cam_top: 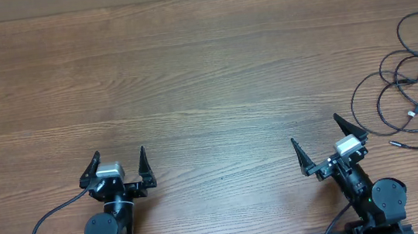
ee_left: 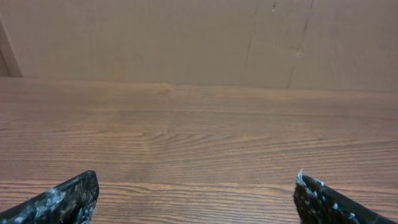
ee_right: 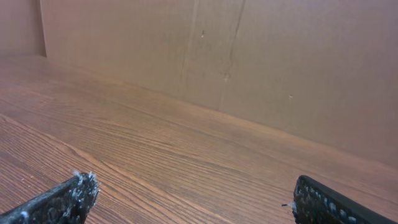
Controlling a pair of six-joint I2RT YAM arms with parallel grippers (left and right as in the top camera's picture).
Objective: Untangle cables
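Your two arms (cam_top: 106, 229) are black; each has pointed black fingers (cam_top: 143, 161), scuffed whitish at the tips, with a grey block (cam_top: 109, 171) just behind them.

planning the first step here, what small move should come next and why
Probably swing the right gripper right and forward toward the cables. Both it and the left gripper sit open and empty, and the looped tangle lies off to the right, nearer the right arm.
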